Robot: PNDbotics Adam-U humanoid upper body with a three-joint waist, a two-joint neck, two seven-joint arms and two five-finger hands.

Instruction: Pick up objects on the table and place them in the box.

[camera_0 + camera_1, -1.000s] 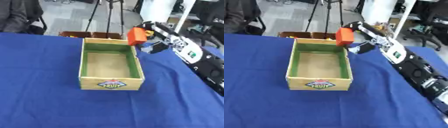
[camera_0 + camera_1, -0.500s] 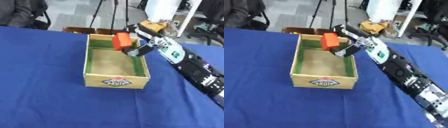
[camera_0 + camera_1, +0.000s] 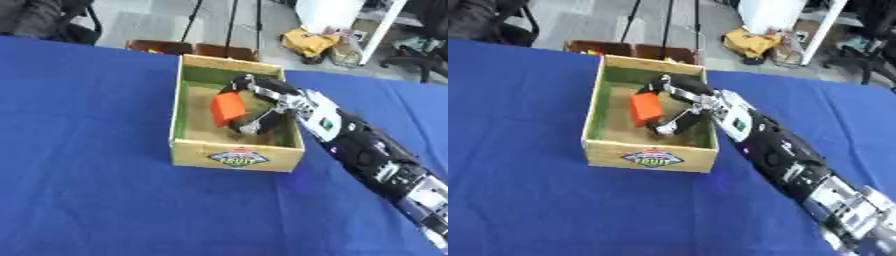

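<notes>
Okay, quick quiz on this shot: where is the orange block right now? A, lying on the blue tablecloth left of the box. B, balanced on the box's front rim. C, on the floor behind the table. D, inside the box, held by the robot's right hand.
D: the orange block sits within the walls of the box, above its floor, with the right hand curled round it from the right.

The counter is covered in plain deep blue. The box is tan wood with green inner walls, a brownish floor and a colourful label on its near face. The block is bright orange-red. The right robot hand is black with silver parts.
</notes>
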